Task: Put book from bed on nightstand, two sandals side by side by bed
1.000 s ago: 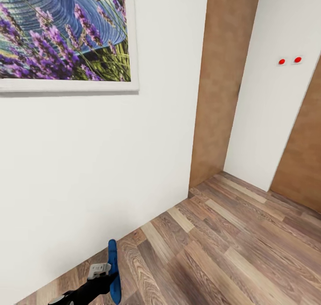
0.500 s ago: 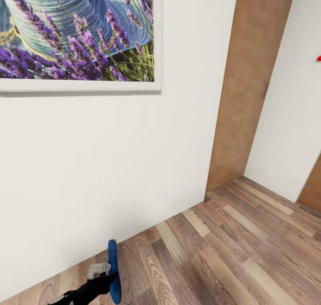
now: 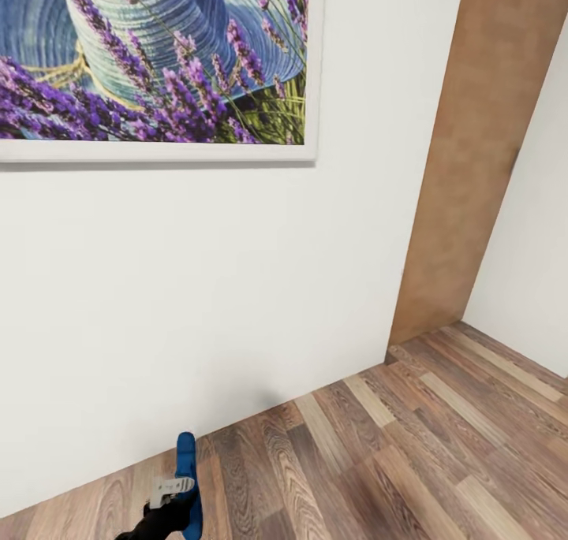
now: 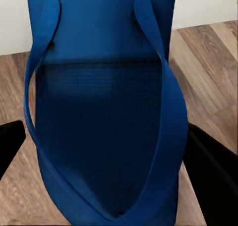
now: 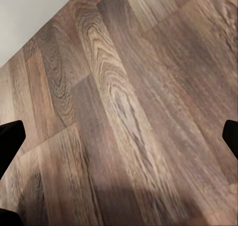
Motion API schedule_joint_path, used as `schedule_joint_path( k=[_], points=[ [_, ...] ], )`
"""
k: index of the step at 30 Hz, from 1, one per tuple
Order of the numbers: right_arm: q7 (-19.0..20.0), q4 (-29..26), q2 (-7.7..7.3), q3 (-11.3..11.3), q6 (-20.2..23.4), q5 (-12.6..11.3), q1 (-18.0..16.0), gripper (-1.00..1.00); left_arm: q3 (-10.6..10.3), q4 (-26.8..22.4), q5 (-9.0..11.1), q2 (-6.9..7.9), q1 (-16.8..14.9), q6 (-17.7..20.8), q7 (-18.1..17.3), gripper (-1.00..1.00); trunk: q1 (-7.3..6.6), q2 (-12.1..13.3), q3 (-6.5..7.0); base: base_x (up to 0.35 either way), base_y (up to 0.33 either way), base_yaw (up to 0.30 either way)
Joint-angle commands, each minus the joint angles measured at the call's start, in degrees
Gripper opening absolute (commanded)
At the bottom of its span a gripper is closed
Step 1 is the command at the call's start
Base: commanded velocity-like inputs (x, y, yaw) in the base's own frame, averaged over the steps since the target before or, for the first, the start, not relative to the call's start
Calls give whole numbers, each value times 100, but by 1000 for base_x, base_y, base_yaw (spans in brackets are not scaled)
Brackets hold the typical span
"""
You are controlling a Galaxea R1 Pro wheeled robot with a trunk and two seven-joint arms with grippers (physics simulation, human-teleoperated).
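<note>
Panning has slid the lavender painting (image 3: 154, 59) rightward; left gripper (image 4: 106, 151) clamps a bright blue sandal (image 4: 104, 112), straps forming a V; right gripper (image 5: 119, 137) spread wide over wood floor (image 5: 129, 102).

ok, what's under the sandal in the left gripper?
Wood-plank floor shows past the sandal on both sides, with white wall beyond its far end. The sandal itself covers the floor directly beneath it. Left gripper holds it.

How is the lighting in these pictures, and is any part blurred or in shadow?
Head view: even, soft light, with a faint shadow on the white wall under the painting. Left wrist view: the sandal is very close, its mesh sole dark. Right wrist view: the wood floor looks slightly soft, darker near the lower edge.
</note>
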Motion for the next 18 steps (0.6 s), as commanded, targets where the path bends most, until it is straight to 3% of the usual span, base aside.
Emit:
schedule_joint_path(
  k=[1, 6, 10, 18],
  points=[
    [24, 5, -5, -17, 60, -51, -2, 100, -67, 126, -6, -73, -6, -88, 157, -100, -1, -2, -5, 0, 0, 124],
    [26, 220, -28, -38, 60, -51, -2, 100, -438, 510, -275, -207, -6, -262, 490, -100, -1, -2, -5, 0, 0, 107],
    [30, 391, -49, -36, 48, -51, -2, 100, -498, 899, -319, -216, -6, -338, 533, -100, -1, -2, -5, 0, 0, 87],
    [37, 573, -58, -33, -39, -51, -2, 100, -536, 1000, -339, -255, -6, -374, 549, -100, -1, -2, -5, 0, 0, 29]
  ],
)
